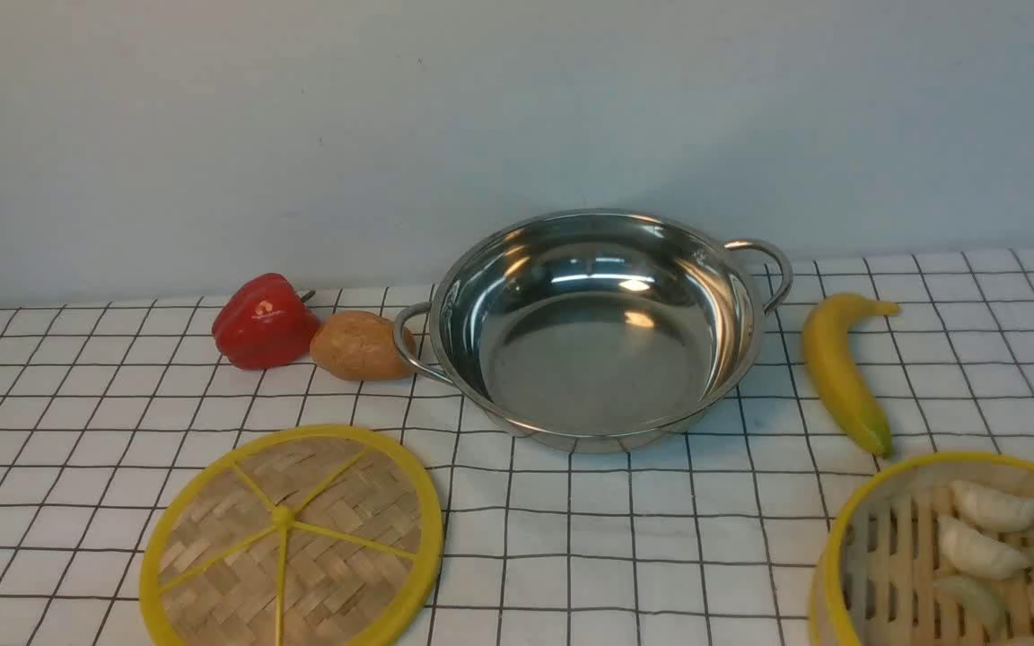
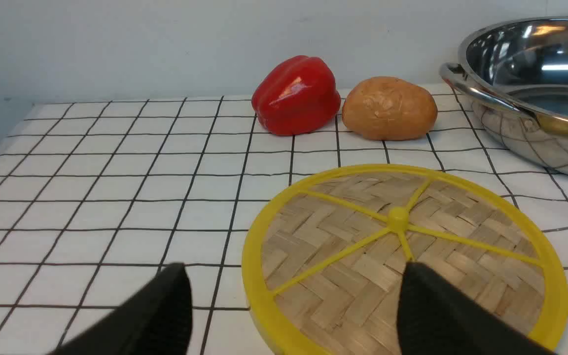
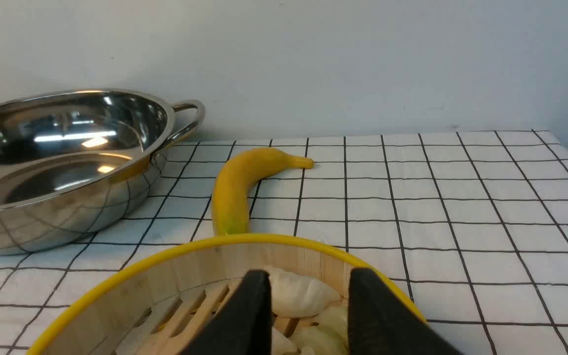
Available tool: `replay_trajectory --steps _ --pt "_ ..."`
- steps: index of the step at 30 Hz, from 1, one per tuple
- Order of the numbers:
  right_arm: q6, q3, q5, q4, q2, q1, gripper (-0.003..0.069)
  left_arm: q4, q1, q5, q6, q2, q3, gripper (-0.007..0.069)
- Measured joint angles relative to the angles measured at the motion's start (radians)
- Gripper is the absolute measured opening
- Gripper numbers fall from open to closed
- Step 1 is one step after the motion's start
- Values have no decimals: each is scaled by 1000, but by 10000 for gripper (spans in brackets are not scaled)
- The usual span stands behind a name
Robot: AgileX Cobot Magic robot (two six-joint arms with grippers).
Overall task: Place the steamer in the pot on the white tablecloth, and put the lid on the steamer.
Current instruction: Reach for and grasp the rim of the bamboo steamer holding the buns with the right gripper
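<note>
At the steamer, near right on the white tablecloth, apart from the pot: right gripper jaws partly apart, empty; left gripper gaping over the lid. Probably light, stiff: pinch the wall, keep level.

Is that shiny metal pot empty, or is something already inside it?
Empty. The pot shows only its bare, shiny floor in the front view; the steamer with its dumplings sits outside it on the tablecloth.
</note>
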Motion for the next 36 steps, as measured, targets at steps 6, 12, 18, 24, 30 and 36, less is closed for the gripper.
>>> replay_trajectory --steps 6,12,18,24,30,36 --pt "0 0 0 0 0 0 243 0 0 0 0 0 0 515" --pt "0 0 0 0 0 0 243 0 0 0 0 0 0 515" --pt "0 0 0 0 0 0 243 0 0 0 0 0 0 515" --pt "0 0 0 0 0 0 243 0 0 0 0 0 0 515" --pt "5 0 -7 -1 0 0 243 0 0 0 0 0 0 515" --pt "21 -56 -67 80 -1 0 243 0 0 0 0 0 0 515"
